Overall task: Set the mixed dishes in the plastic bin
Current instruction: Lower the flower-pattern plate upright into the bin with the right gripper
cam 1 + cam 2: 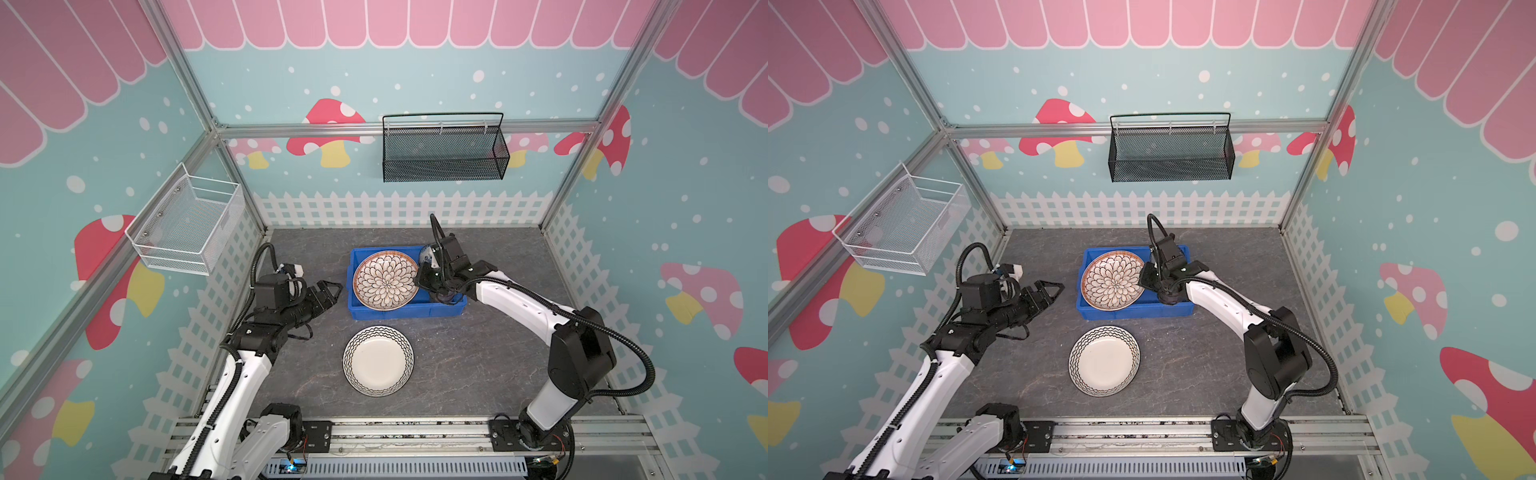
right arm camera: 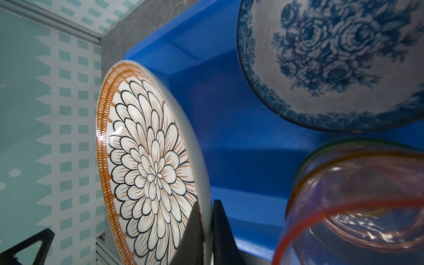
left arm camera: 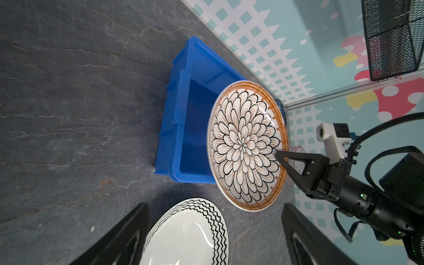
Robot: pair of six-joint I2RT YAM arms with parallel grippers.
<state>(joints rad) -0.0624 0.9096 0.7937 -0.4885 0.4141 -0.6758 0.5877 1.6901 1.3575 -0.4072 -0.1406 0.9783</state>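
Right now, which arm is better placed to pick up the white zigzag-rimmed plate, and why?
Left. The left gripper is open and empty, near the zigzag-rimmed plate; the right gripper is shut on the petal plate at the blue bin.

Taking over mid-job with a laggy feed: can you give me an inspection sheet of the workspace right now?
Surface: grey stone-look table, no spills seen.
Job's things: petal plate tilted in the blue bin; floral bowl and pink cup also inside; zigzag plate on the table in front of the bin.
Clutter: nothing seen.
Pincers: right pincer shut on the petal plate's rim; left pincer open, empty, beside the bin.
Cables: black hoses loop along both arms; no snag seen.
Surroundings: black mesh basket on the back wall, white wire basket on the left wall; both look empty.
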